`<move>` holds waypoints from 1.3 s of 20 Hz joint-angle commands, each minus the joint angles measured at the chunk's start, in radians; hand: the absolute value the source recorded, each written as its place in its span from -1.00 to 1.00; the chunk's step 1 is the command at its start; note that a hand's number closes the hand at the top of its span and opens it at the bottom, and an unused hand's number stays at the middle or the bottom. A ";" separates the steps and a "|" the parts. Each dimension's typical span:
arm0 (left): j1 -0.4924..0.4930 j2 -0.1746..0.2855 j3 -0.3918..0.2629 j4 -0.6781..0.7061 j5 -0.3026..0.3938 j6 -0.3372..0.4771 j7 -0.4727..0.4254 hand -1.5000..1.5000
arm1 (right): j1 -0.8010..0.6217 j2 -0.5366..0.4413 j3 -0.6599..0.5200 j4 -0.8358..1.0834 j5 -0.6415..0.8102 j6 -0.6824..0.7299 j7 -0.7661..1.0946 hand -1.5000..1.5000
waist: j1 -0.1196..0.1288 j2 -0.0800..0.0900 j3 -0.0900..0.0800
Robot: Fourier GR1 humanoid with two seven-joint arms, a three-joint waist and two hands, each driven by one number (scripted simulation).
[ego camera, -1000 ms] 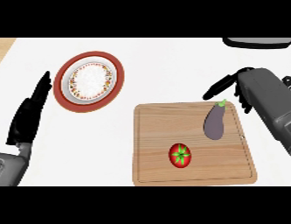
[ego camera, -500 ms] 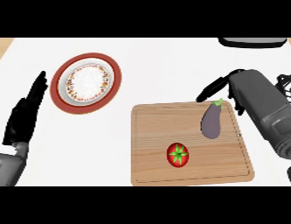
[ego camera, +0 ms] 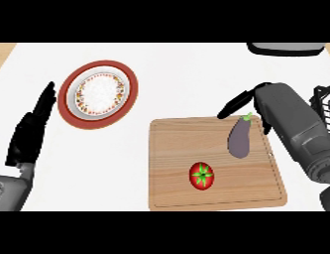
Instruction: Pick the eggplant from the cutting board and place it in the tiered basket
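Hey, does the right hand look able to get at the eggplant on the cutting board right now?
Probably yes. The right hand hovers at the cutting board's far edge, right beside the eggplant's stem end, with nothing between them. The tomato lies apart, nearer the front.

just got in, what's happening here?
The robot's right hand hangs by the stem end of the eggplant, which lies on the cutting board beside a tomato, not yet picked up. The tiered basket sits at the right edge. The left hand rests open at the left, near a plate.
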 commanded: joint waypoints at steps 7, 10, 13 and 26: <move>0.003 -0.009 0.007 -0.001 -0.013 0.001 0.001 0.00 | 0.037 0.092 -0.078 -0.013 -0.046 0.092 0.135 1.00 | -0.005 0.014 0.012; 0.000 -0.030 -0.012 0.003 -0.031 0.010 0.000 0.00 | 0.041 0.108 -0.036 -0.025 0.006 0.123 0.108 1.00 | -0.007 0.013 0.012; 0.006 0.010 0.041 0.013 0.009 -0.032 -0.014 0.00 | 0.048 0.084 -0.044 0.002 0.013 0.091 0.113 1.00 | -0.012 0.010 0.012; 0.056 0.014 0.043 0.020 -0.011 -0.026 0.006 0.00 | -0.169 0.120 0.220 -0.286 0.334 -0.137 -0.550 1.00 | -0.047 -0.051 0.011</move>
